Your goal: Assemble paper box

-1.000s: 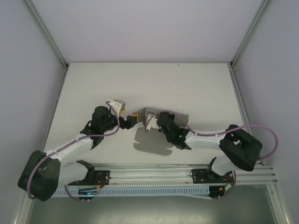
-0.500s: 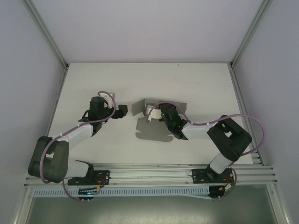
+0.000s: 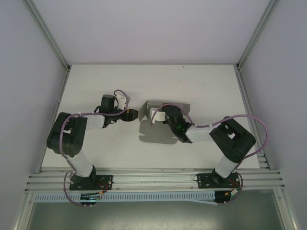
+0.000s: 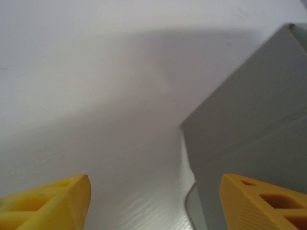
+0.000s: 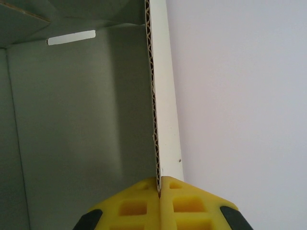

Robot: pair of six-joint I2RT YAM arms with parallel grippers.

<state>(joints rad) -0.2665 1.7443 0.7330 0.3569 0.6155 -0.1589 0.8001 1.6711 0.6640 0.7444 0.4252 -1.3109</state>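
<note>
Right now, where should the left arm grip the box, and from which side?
Grip the box by the free edge of its upright left wall, coming from the left, where the open left gripper sits. That wall is a thin standing panel, so the fingers can likely straddle it, one on each face. The right gripper is shut on another wall's edge, so that side is taken.
</note>
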